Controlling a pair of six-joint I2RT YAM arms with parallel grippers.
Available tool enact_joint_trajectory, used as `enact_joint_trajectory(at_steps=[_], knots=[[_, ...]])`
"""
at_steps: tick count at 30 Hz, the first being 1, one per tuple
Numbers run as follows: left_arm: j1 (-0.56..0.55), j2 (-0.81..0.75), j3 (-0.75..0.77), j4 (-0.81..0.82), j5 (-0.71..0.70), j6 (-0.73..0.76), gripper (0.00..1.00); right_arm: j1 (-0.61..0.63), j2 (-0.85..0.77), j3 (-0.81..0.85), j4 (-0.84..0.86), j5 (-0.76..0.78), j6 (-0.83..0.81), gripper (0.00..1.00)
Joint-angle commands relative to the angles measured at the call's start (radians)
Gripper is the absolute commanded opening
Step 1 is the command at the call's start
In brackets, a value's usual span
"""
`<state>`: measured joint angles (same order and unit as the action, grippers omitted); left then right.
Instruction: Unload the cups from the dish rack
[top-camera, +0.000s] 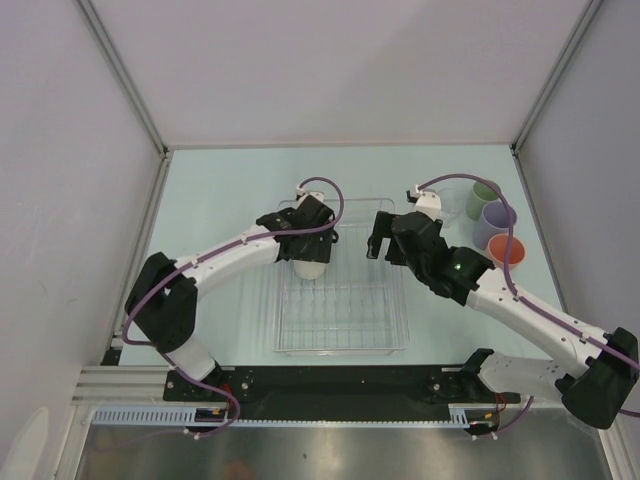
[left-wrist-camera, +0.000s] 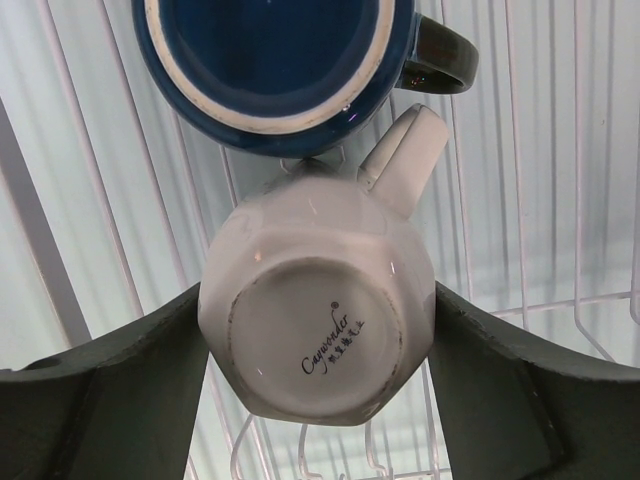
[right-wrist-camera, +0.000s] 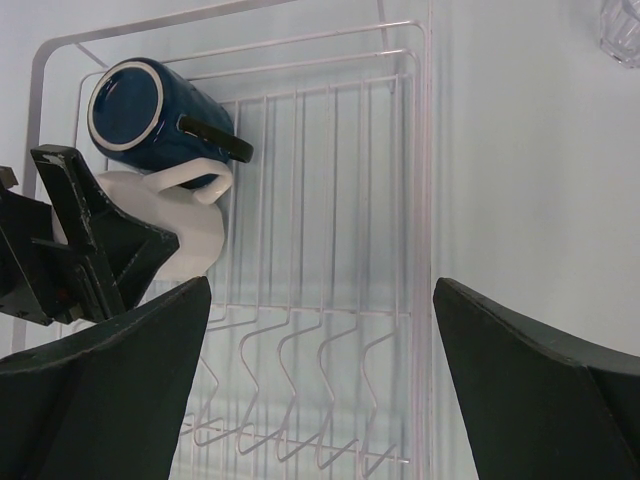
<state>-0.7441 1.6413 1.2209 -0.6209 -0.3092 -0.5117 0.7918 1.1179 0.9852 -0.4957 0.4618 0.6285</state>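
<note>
The cream-white glazed ceramic mug (left-wrist-camera: 315, 340) stands upside down in the far-left part of the rectangular clear plastic dish rack (top-camera: 340, 348), its unglazed foot ring and printed maker's mark facing up. The left end effector (left-wrist-camera: 320, 298) grasps it: the dark fingers (left-wrist-camera: 130, 400) meet its flanks on both sides, though I cannot tell how firm the hold is.

The main hazard is the handle. It points at the dark blue glossy mug (left-wrist-camera: 270, 50), which stands upside down just behind. In the right wrist view the two handles sit so close that they may be hooked together. A straight lift could then drag or tip the blue mug, or twist the white one out of the hold. The white body is faceted rather than round, and the glaze looks slick, so fingers resting on an edge instead of a flat face could slip. The rim, hidden below, may also catch on the thin white wire grid (right-wrist-camera: 330, 200) and its looped prongs.

The right end effector (right-wrist-camera: 322, 290) hangs released and empty over the rack's right side, fingers wide apart. On the pale green bench (top-camera: 220, 200) to the right stand a clear glass (top-camera: 452, 198) and sage green (top-camera: 486, 195), lavender (top-camera: 497, 222) and salmon-orange (top-camera: 507, 250) matte tumblers, already outside the rack.
</note>
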Motion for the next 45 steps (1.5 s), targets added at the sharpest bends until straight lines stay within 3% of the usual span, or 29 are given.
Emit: enact_joint_trajectory(at_steps=[1,12,18,23,29,36,45], knots=[[0.000,-0.067,-0.009,0.039,0.002,0.025,0.00,-0.002,-0.020,0.010,0.025,0.008,0.005,1.00],[0.000,-0.256,0.084,0.020,0.019,0.085,0.00,-0.002,-0.038,0.058,0.000,0.035,-0.012,1.00],[0.002,-0.353,0.075,0.088,0.123,0.085,0.00,-0.002,-0.072,0.081,-0.017,0.055,-0.021,1.00],[0.002,-0.527,-0.115,0.370,0.301,0.065,0.00,-0.025,-0.131,0.090,-0.017,0.037,-0.024,1.00],[0.023,-0.595,-0.224,0.576,0.481,0.019,0.00,-0.068,-0.251,0.061,0.042,-0.037,-0.018,1.00],[0.147,-0.617,-0.408,0.975,0.674,-0.245,0.00,-0.089,-0.401,-0.066,0.186,-0.193,0.008,1.00],[0.241,-0.515,-0.577,1.470,0.769,-0.549,0.00,-0.098,-0.501,-0.213,0.365,-0.405,0.080,0.98]])
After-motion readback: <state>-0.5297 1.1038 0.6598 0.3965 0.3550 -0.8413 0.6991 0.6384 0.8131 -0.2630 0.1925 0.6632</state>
